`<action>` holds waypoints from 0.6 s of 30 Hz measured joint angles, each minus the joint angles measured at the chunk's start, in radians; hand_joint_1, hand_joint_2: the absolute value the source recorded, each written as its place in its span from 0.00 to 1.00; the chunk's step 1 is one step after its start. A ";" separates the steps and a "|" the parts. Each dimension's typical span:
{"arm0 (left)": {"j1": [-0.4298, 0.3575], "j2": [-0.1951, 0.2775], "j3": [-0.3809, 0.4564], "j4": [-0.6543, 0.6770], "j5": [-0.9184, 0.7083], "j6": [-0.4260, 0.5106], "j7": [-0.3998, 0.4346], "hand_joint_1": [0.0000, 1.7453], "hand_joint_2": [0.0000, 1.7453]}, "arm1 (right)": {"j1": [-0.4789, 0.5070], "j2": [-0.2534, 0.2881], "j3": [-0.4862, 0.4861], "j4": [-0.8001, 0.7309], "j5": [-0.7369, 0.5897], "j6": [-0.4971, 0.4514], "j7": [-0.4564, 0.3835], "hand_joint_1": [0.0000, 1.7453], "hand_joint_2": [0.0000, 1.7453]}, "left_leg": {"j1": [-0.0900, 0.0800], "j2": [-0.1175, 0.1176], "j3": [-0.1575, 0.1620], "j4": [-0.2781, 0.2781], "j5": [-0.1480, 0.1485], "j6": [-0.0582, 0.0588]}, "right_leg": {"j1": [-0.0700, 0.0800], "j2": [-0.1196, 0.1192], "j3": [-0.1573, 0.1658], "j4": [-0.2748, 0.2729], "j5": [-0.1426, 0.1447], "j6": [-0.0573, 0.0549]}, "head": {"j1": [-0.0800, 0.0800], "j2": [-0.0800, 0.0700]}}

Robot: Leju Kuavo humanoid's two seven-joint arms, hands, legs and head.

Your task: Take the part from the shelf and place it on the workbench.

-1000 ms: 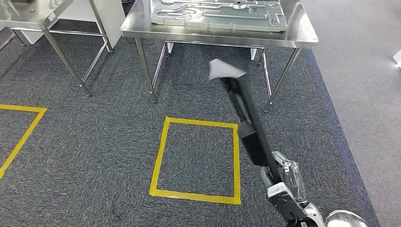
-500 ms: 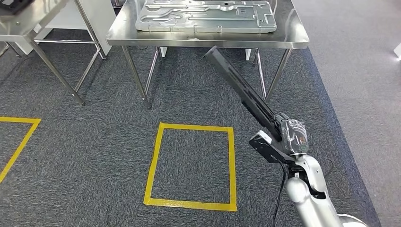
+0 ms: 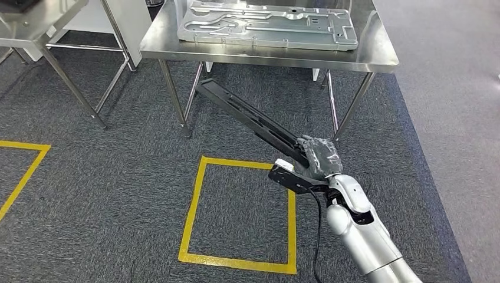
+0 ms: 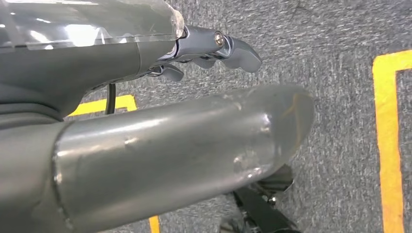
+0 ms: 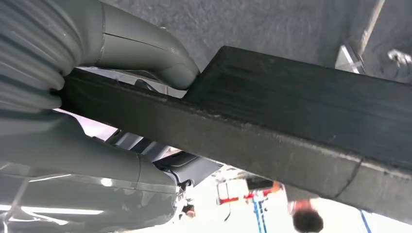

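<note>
We stand on grey carpet (image 3: 118, 194) marked with a yellow taped square (image 3: 194, 206), facing a steel workbench (image 3: 377, 50) that already carries a large pressed metal plate (image 3: 268, 23). A second steel table (image 3: 35, 29) sits off to the left.

Our right hand (image 3: 318, 158) is wrapped around a long black bar (image 3: 247, 115), the part we are to deliver. We hold it close to its near end, so most of its length sticks out ahead, and its far tip sits low, under the front edge of the workbench beside a table leg (image 3: 177, 100). It is not yet on the bench.

In the right wrist view the bar (image 5: 272, 126) looks rigid, matt and square-edged, with a stepped profile. We judge it stiff and not fragile, fairly light for its length, but awkward: gripped at one end it will lever hard against the fingers and swing. A hold nearer the middle would balance it better; as it is, the far tip must come up over the bench edge.

Our left hand (image 4: 214, 48) hangs over the carpet with its fingers held open and nothing in them.
</note>
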 joint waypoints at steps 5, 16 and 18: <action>0.001 0.002 -0.004 0.000 -0.008 -0.010 0.001 0.00 0.00 | -0.112 0.005 0.070 0.065 0.034 0.118 0.033 1.00 1.00 | 0.016 -0.005 0.042 0.004 -0.039 -0.034 | -0.019 -0.004 0.027 -0.194 0.156 0.019 | 0.000 0.000; -0.007 0.014 -0.013 0.000 -0.014 -0.020 0.002 0.00 0.00 | -0.333 -0.064 0.235 0.214 0.077 0.265 0.038 1.00 1.00 | 0.014 -0.003 -0.134 0.303 -0.150 -0.068 | 0.007 -0.017 0.096 -0.242 0.118 -0.048 | -0.001 0.000; -0.003 0.014 -0.016 0.000 -0.014 -0.020 0.003 0.00 0.00 | -0.349 -0.083 0.252 0.224 0.078 0.272 0.036 1.00 1.00 | 0.009 -0.003 -0.137 0.237 -0.081 -0.056 | 0.013 -0.018 0.116 -0.242 0.103 -0.048 | -0.001 0.000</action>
